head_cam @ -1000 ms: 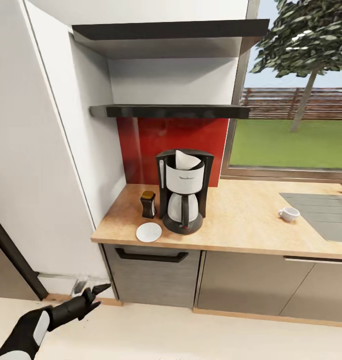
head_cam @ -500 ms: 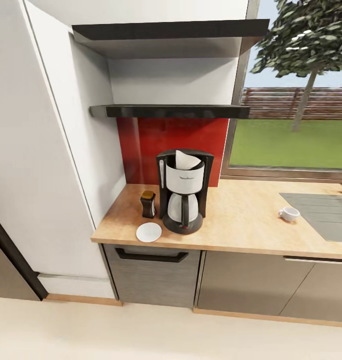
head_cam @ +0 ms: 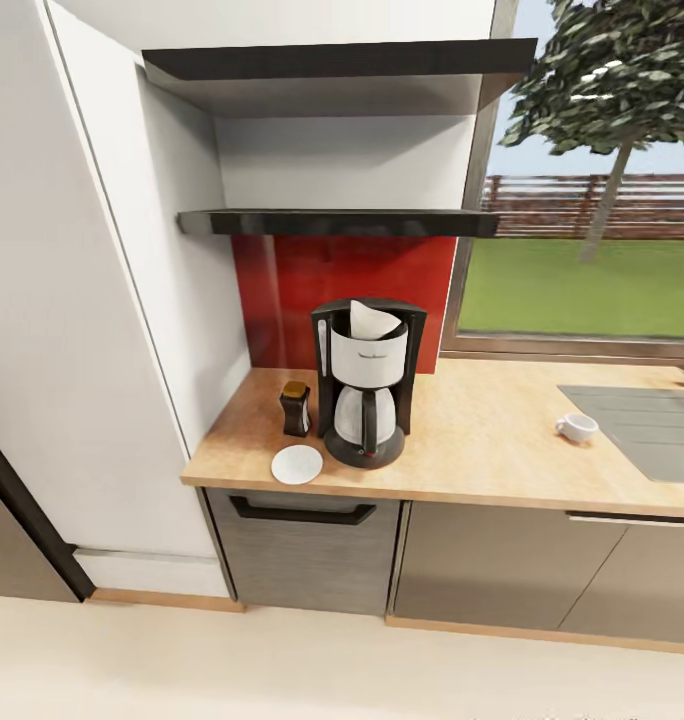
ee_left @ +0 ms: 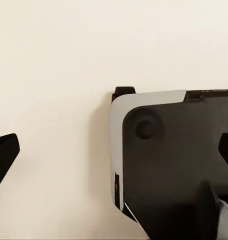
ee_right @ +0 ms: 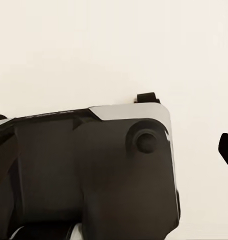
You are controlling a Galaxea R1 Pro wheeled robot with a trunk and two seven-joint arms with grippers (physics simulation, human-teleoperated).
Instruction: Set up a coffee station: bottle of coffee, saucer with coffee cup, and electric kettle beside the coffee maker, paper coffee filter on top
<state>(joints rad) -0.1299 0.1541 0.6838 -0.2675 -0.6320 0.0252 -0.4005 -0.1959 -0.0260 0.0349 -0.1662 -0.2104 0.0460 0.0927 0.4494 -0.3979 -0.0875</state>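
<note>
Left arm, in head view a second ago, has dropped from it; left gripper (ee_left: 114, 160) hangs spread and empty over the floor (ee_left: 54, 75), right gripper's state indeterminate, while coffee cup (head_cam: 576, 428) sits well apart from saucer (head_cam: 297, 465) beside coffee maker (head_cam: 367, 395)

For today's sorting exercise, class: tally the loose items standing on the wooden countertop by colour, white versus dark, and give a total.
White: 2, the saucer and the coffee cup.
Dark: 2, the coffee maker and the bottle of coffee.
Total: 4 on the kitchen countertop. The paper coffee filter, also white, sits on the coffee maker and is not counted.
</note>
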